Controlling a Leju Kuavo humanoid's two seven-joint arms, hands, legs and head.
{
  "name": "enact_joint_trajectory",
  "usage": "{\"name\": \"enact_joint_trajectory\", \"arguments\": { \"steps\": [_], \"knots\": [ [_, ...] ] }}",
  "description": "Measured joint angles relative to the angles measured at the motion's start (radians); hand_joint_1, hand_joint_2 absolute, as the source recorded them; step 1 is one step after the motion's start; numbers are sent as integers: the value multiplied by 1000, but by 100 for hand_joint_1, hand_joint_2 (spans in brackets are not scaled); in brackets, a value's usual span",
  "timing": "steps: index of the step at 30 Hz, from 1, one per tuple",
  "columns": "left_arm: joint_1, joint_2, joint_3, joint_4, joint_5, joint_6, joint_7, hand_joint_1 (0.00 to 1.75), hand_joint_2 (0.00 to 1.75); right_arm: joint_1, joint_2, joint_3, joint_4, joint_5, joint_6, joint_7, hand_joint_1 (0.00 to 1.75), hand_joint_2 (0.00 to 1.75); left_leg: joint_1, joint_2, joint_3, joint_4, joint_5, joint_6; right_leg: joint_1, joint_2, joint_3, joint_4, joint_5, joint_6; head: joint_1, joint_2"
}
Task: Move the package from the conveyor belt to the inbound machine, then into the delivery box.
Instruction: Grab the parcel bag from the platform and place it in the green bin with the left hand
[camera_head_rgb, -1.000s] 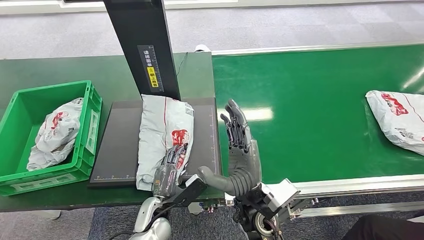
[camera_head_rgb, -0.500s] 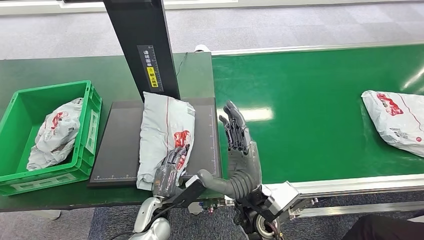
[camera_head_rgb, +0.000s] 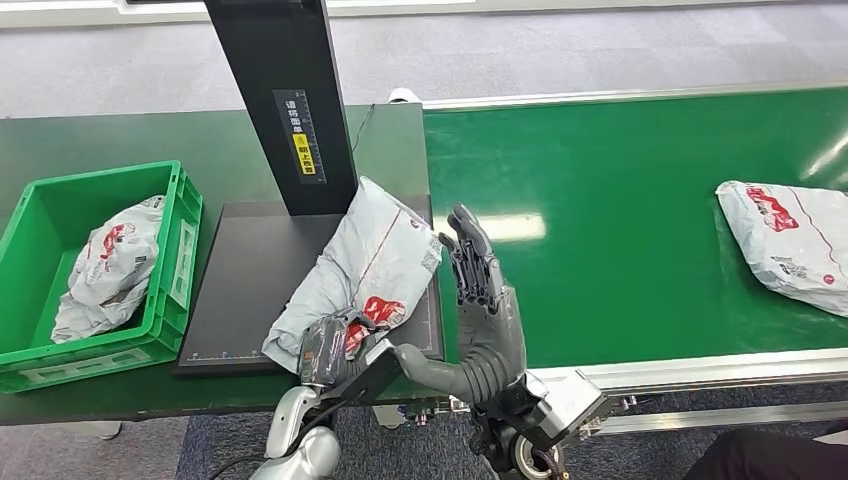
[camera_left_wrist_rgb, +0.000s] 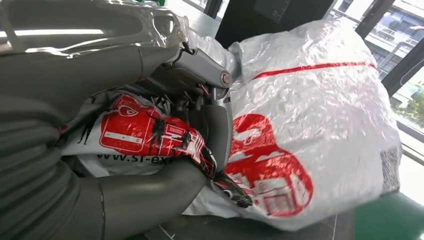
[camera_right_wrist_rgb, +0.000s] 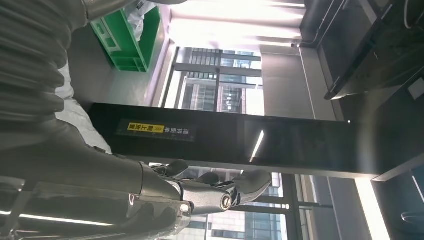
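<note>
Your left hand comes in low at the near edge, fingers curled and pinching the near corner of the package; the wrist view shows crinkled film bunched between thumb and fingers. The package lies skewed on the machine's black plate, its far corner tipped toward the post. Your right hand stands upright just right of the plate, fingers straight and apart, holding nothing.

Count three packages: the gripped one, one in the box at left, one far right on the belt. All are soft grey-white poly bags, wrinkled, with red print. The box is green ribbed plastic; the belt is glossy green.
</note>
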Motion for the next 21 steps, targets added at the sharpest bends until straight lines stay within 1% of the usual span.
{"name": "enact_joint_trajectory", "arguments": {
  "steps": [21],
  "knots": [
    [-1, -1, 10, -8, -2, 1, 1, 175, 175, 12, 0, 2, -24, 10, 0, 10, 0, 175, 0, 0, -2, 0, -1, 0, 0, 0, -1, 0, 0, 0, 0, 0]
  ]
}}
